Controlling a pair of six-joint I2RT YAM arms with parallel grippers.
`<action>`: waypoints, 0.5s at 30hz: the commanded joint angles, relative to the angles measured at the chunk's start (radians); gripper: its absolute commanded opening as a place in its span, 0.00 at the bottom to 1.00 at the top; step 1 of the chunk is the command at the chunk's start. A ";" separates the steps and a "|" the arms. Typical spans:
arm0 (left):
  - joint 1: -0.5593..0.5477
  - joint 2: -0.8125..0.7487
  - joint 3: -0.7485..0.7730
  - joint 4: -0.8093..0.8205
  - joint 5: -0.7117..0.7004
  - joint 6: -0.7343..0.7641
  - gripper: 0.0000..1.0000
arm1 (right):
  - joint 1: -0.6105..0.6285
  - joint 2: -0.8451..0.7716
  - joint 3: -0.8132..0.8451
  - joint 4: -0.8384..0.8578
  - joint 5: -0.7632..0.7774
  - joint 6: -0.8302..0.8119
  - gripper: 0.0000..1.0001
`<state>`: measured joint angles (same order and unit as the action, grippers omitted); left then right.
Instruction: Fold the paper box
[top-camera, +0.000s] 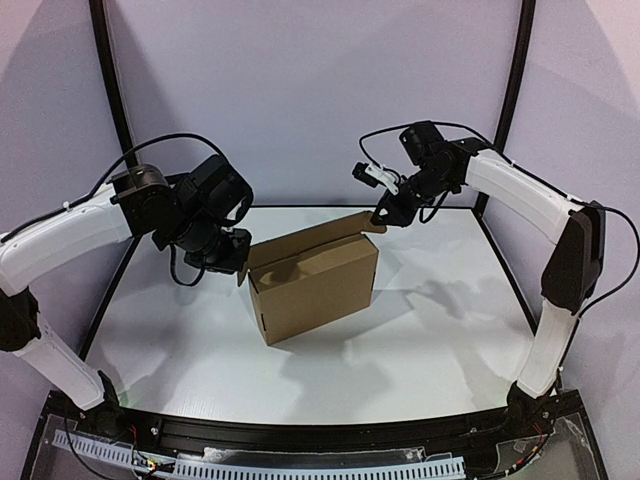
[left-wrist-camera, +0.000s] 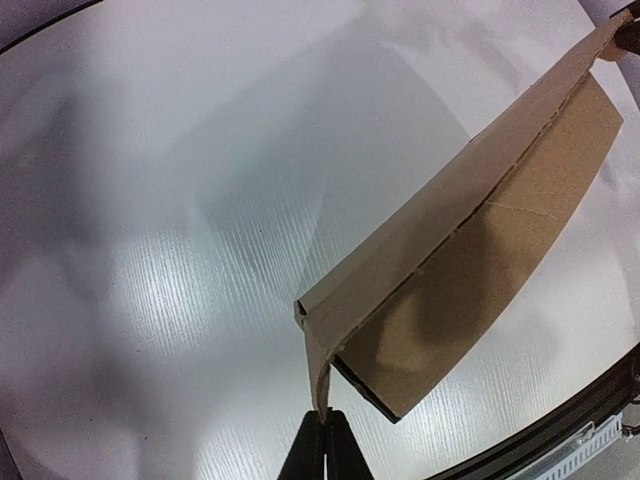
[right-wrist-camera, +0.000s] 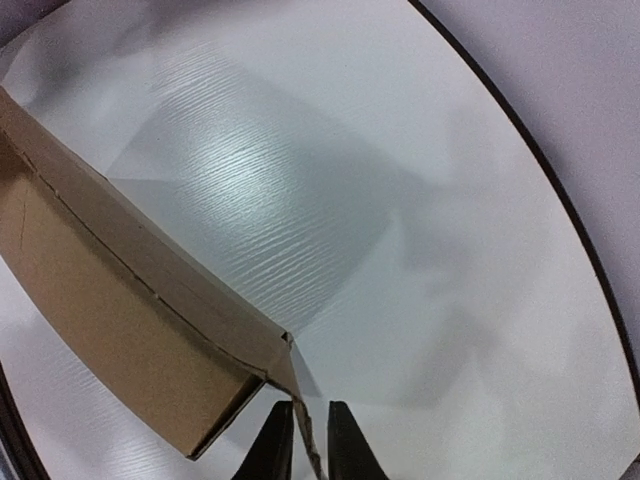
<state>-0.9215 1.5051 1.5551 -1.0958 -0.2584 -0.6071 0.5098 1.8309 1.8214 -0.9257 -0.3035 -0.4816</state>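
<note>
White, glossy table (top-camera: 420, 350) under pale lilac walls (top-camera: 320, 90). Reaching inward from either side, elbows raised, wrists angled down. Pinched tight by the left gripper (top-camera: 240, 264) on one upper corner flap of the paper box (top-camera: 320, 285), and by the right gripper (top-camera: 379, 224) on the opposite lid corner. Spanning the gap between them: brown, half-formed, lid ajar.

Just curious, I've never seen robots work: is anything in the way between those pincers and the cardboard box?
Nothing visible. The left pincer and right pincer each pinch a flap edge of the paper box.
</note>
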 joint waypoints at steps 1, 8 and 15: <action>-0.005 -0.015 -0.013 0.036 0.011 -0.005 0.02 | 0.012 0.003 0.033 -0.026 -0.020 0.029 0.10; -0.005 0.007 -0.006 0.099 -0.018 -0.130 0.01 | 0.054 -0.011 0.074 -0.046 0.015 0.254 0.00; -0.004 0.065 0.030 0.115 -0.078 -0.251 0.01 | 0.082 -0.041 0.012 0.066 0.016 0.616 0.00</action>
<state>-0.9230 1.5352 1.5566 -1.0439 -0.3069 -0.7784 0.5568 1.8324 1.8526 -0.9649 -0.2581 -0.1066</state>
